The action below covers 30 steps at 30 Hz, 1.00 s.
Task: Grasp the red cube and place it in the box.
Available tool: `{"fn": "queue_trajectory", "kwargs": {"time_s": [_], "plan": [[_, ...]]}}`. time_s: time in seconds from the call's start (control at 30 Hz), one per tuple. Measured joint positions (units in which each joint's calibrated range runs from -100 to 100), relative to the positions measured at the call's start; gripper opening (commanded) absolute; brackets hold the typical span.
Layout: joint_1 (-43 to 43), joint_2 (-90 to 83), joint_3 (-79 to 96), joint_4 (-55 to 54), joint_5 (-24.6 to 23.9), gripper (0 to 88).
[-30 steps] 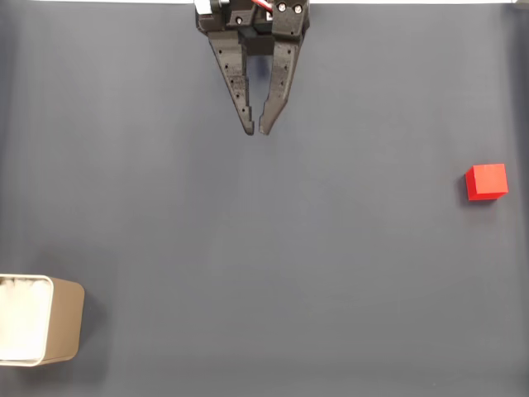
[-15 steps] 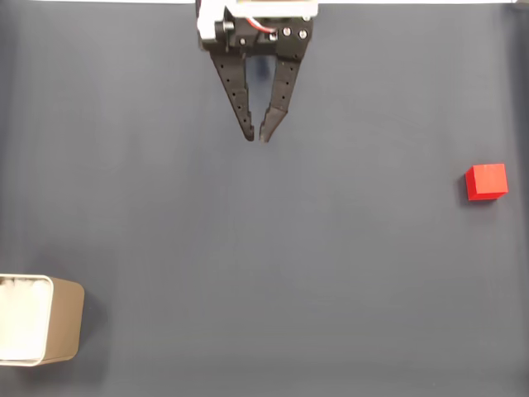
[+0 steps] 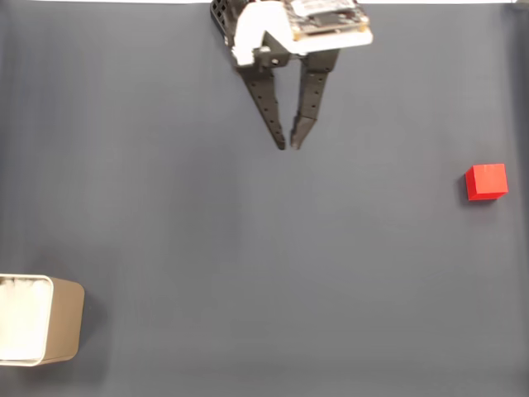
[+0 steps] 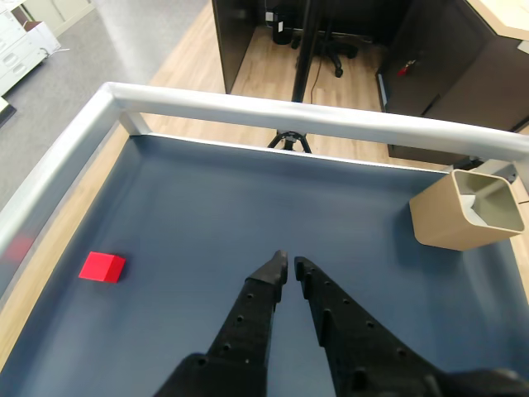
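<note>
The red cube (image 3: 486,181) (image 4: 102,267) is a small, plain, bright red block with matte faces, sitting flat on the dark blue-grey bench (image 3: 248,265) near the right edge in the fixed view and low on the left in the wrist view. The box (image 3: 40,319) (image 4: 463,208) is a tan container with rounded corners, a pale rim and a whitish inside, standing upright with its mouth open, clearly bigger than the cube. It sits at the lower left edge of the fixed view, well apart from the cube.
</note>
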State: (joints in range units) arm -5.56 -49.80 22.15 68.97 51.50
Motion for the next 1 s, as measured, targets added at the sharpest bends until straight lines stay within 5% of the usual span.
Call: {"fn": "queue_trajectory", "kwargs": {"time_s": [1.0], "plan": [[-23.4, 6.3, 0.0, -0.8, 0.1, 0.8]]}}
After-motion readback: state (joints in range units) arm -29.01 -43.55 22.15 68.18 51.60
